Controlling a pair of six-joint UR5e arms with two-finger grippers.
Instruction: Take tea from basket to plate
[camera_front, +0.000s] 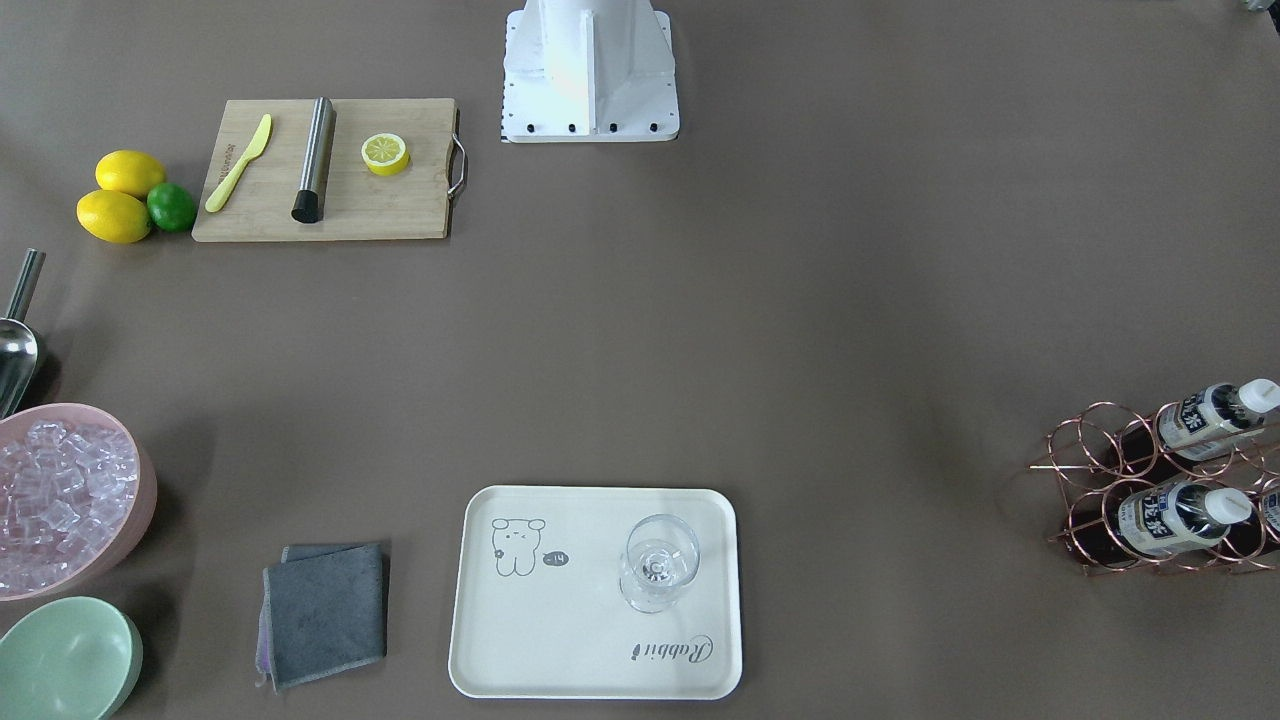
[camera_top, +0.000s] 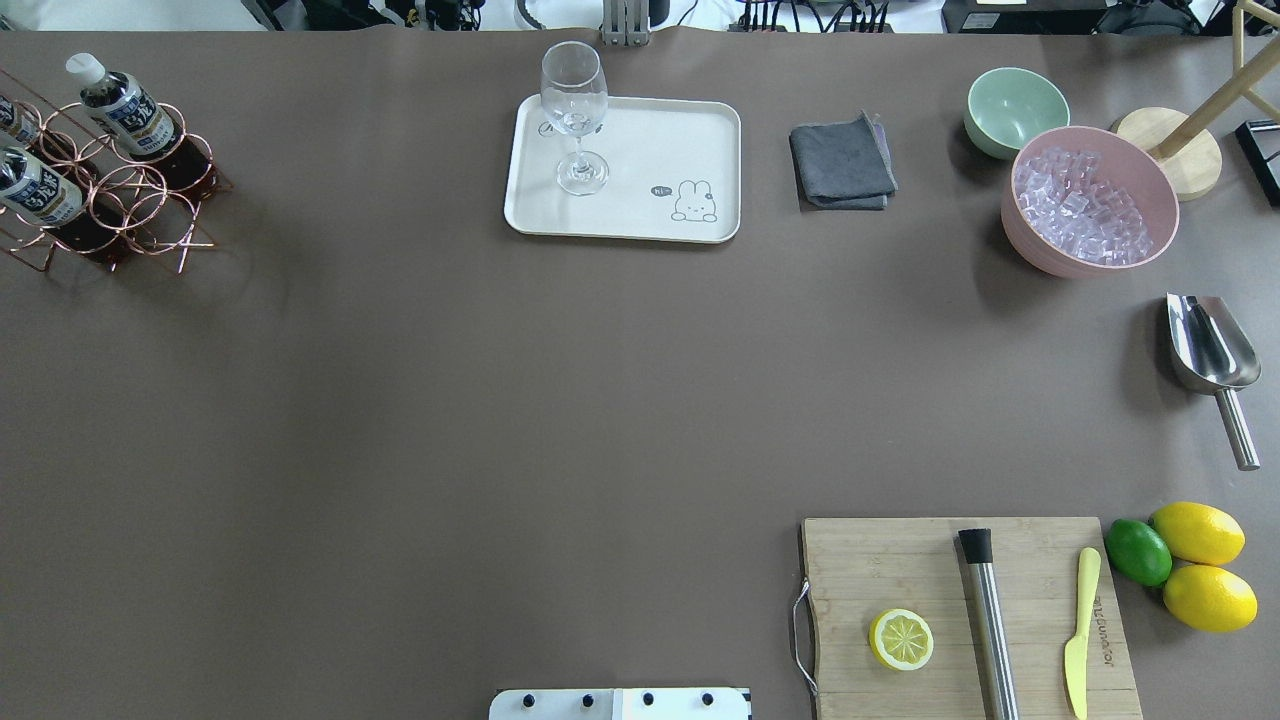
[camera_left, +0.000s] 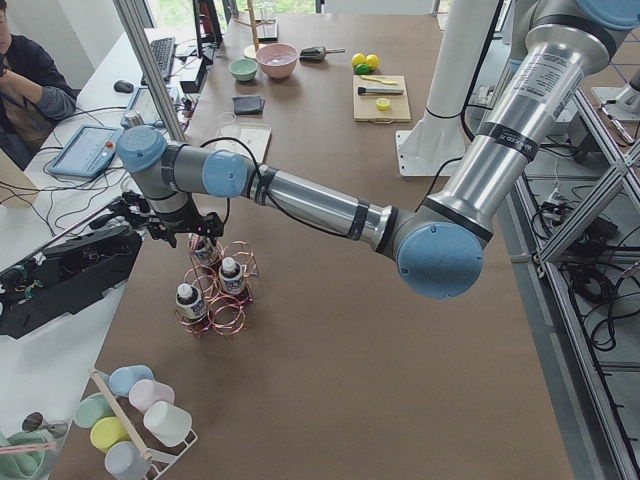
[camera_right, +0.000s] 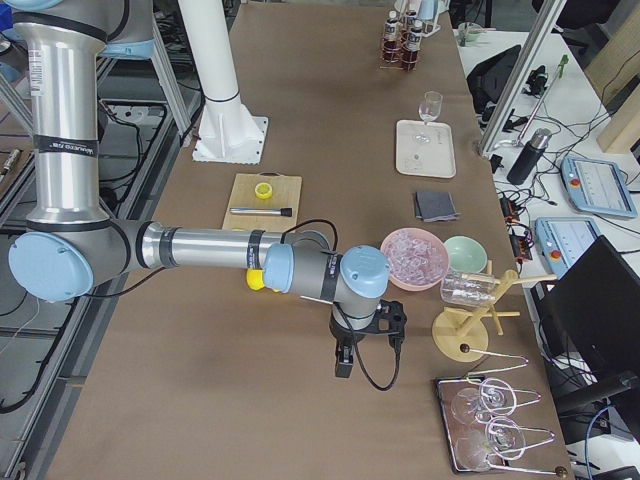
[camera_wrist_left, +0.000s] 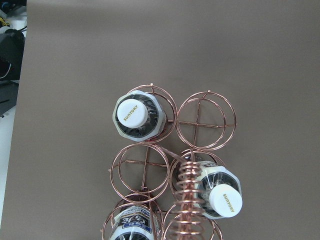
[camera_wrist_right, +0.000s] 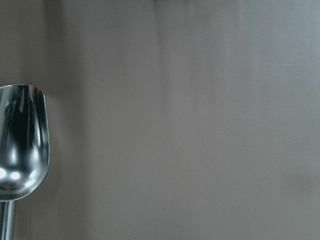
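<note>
Three tea bottles (camera_front: 1215, 410) with white caps stand in the copper wire basket (camera_front: 1090, 460) at the table's far left end. The left wrist view looks straight down on two caps (camera_wrist_left: 134, 113) and the basket's coiled handle (camera_wrist_left: 189, 200). In the exterior left view my left gripper (camera_left: 195, 228) hangs just above the bottles; it is open. The cream plate (camera_front: 560, 640) lies at the far middle edge. My right gripper (camera_right: 343, 368) hovers low near the scoop; it is open.
A wine glass (camera_front: 657, 562) stands on the plate. A grey cloth (camera_front: 325, 610), a mint bowl (camera_front: 65, 660) and a pink bowl of ice (camera_front: 60, 490) lie beside it. A metal scoop (camera_wrist_right: 20, 145), cutting board (camera_front: 330, 170) and lemons (camera_front: 125, 195) are on my right side.
</note>
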